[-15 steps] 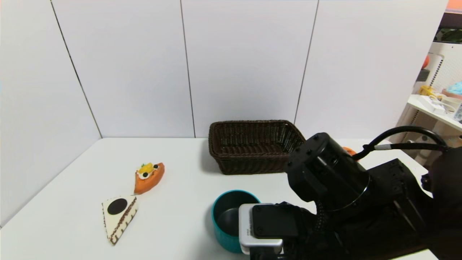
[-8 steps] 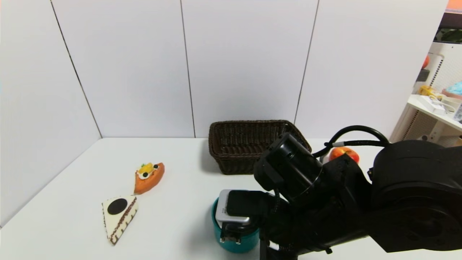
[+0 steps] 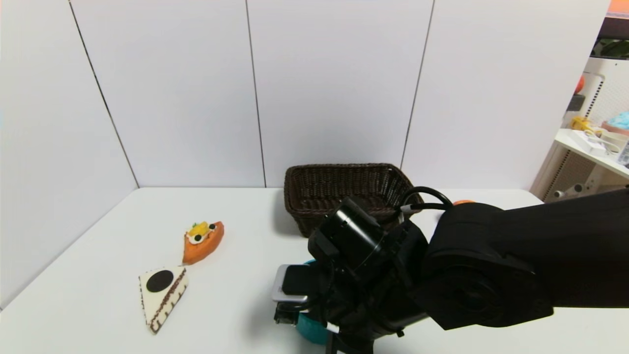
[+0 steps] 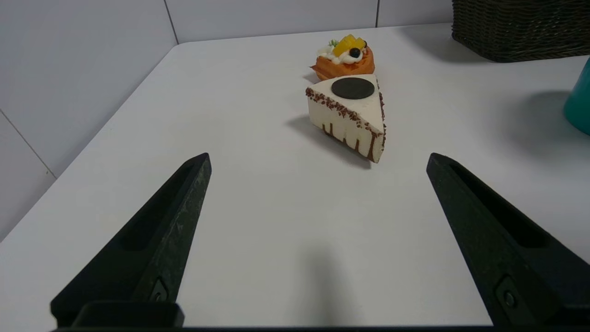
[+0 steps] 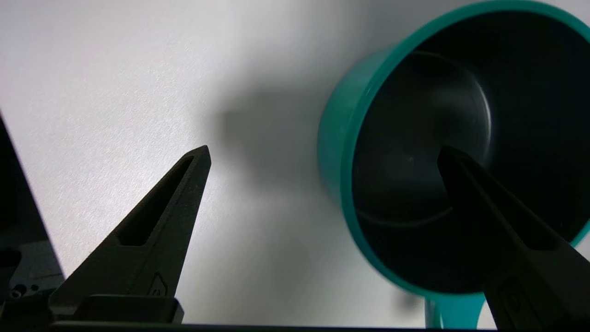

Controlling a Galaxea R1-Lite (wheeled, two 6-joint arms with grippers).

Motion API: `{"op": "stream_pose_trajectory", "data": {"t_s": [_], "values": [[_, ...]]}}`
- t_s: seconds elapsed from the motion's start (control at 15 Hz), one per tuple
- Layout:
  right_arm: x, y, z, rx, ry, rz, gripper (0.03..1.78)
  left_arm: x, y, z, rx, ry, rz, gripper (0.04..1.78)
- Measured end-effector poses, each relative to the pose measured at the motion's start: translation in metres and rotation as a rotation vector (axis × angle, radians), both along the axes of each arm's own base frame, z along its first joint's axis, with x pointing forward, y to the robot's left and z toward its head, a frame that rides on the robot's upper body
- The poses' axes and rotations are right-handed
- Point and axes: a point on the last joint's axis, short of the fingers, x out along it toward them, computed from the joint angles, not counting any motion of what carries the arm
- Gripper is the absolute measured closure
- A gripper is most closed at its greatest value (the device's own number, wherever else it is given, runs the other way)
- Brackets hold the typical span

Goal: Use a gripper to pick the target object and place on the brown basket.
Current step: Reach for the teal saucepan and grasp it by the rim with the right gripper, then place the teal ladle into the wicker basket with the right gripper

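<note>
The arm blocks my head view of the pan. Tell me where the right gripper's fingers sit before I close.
Observer: The right gripper is open. One finger is over the dark inside of the saucepan, and the other is outside its wall.
Operator: Report the handle.
Observer: Only the root of the handle shows, by the inner finger's base.
Operator: Give me the left arm.
Observer: The left gripper is open, well above the table, facing the white cake slice.
</note>
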Motion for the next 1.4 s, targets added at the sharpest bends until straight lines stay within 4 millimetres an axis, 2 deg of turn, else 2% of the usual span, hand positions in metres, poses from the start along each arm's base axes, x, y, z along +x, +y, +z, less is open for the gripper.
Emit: {"op": "stream_pose_trajectory", "data": {"t_s": [0.2,0.4,0.67,0.8,1.13,1.27,1.4], "values": [[0.006,0.008,-0.008,-0.01,0.002,-0.003,0.11,0.0,0.0,0.0,0.0,0.0,0.0,0.13],[0.009,0.011,-0.014,-0.038,-0.014,-0.018,0.61,0.0,0.0,0.0,-0.001,0.0,0.0,0.13],[0.011,0.013,-0.019,-0.054,-0.011,-0.023,1.05,0.0,0.0,0.0,-0.001,0.0,0.0,0.13],[0.012,0.014,-0.018,-0.048,-0.017,-0.023,1.65,0.0,0.0,0.0,0.0,-0.001,0.0,0.13],[0.012,0.014,-0.007,-0.021,-0.037,-0.023,1.69,0.0,0.0,0.0,0.0,0.0,0.0,0.13],[0.013,0.013,0.006,0.01,-0.061,-0.027,1.69,0.0,0.0,0.0,0.0,0.0,0.0,0.13],[0.017,0.011,0.027,0.068,-0.105,-0.037,1.69,0.0,0.0,0.0,-0.001,0.0,0.0,0.13]]}}
